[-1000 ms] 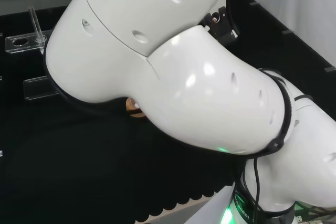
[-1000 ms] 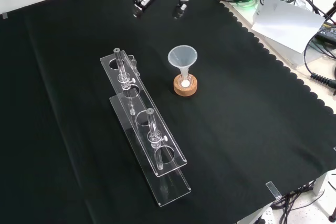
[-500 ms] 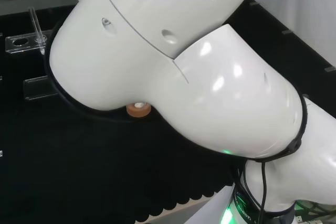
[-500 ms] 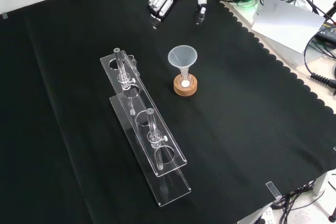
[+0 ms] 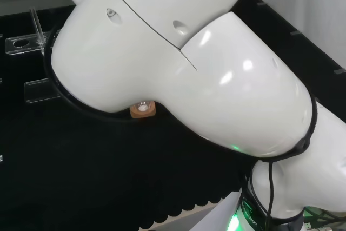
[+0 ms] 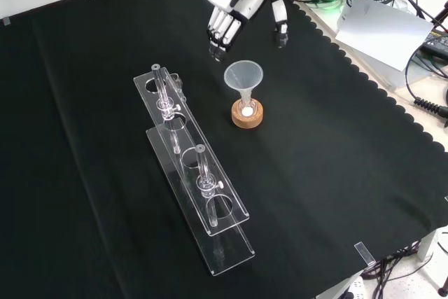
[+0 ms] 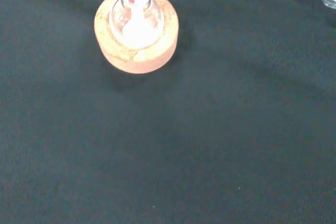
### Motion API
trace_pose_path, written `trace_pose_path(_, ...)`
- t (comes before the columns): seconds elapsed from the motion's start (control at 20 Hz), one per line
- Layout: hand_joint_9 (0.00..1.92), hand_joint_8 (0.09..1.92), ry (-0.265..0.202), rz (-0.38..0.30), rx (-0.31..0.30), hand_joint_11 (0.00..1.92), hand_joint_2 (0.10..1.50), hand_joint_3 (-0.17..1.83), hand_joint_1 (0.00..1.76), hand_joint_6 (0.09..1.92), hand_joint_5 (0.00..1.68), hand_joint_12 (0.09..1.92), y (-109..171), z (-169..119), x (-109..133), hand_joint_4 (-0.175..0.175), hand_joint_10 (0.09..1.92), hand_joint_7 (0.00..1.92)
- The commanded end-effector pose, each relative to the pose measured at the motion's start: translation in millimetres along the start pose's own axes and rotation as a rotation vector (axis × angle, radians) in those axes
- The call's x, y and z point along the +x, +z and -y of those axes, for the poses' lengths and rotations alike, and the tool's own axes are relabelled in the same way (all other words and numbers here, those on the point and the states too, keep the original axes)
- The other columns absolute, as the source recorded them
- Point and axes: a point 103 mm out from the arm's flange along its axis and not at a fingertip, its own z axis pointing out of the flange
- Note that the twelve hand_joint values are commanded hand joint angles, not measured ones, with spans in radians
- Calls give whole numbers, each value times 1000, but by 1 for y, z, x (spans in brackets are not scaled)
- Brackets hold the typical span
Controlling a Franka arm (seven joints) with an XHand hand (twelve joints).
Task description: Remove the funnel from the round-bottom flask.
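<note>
A clear funnel [image 6: 243,77] stands upright with its stem in a small round-bottom flask [image 6: 246,108], which rests on a cork ring [image 6: 248,116] near the middle of the cloth in the front view. The hand [image 6: 234,6] hangs above and just behind the funnel, its fingers [image 6: 222,30] straight and pointing down, the thumb [image 6: 281,26] spread apart; it holds nothing. The wrist view looks down on the cork ring [image 7: 136,31] with the flask [image 7: 134,20] in it. In the head view the cork ring [image 5: 141,110] peeks from under the arm's white links.
One long clear two-tier acrylic rack [image 6: 196,180] with glass tubes stands to the left of the flask in the front view. Cables, a paper sheet [image 6: 385,29] and gear sit beyond the cloth's scalloped right edge. Part of the rack shows at the head view's left.
The hand has come from the cloth's far edge toward the funnel. The funnel, flask and rack have not moved.
</note>
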Motion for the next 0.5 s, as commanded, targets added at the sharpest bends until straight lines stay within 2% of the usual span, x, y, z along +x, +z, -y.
trace_pose_path(0.05,158,371,24,25,61,404,654,304,574,87,10,1430,-2,-13,12,-63,817,0)
trace_pose_path(0.5,167,406,26,76,72,430,666,282,595,87,19,1424,2,-28,15,-62,840,0)
